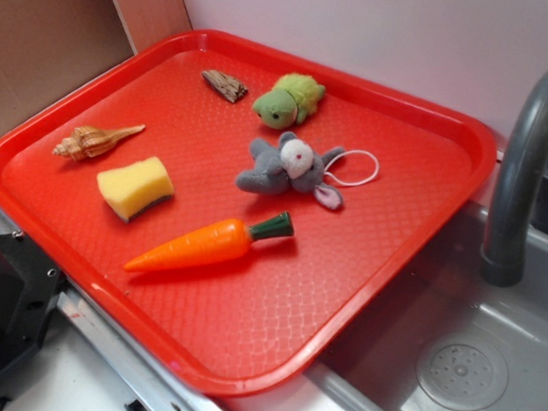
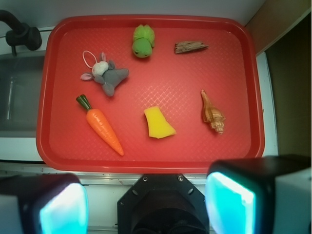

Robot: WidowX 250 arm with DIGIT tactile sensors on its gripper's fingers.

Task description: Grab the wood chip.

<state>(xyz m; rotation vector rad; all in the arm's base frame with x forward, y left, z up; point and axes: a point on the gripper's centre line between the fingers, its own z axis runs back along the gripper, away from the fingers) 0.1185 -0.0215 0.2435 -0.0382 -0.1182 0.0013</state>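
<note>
The wood chip is a small dark brown, rough piece lying at the far side of the red tray, just left of the green plush turtle. In the wrist view the wood chip lies near the tray's top right, right of the turtle. My gripper is open and empty, high above the tray's near edge, far from the chip. Its cyan pads stand wide apart. The gripper does not show in the exterior view.
On the tray lie a tan spiral seashell, a yellow sponge, an orange carrot and a grey plush mouse. A grey sink with a dark faucet lies to the right. The robot's black base is at the lower left.
</note>
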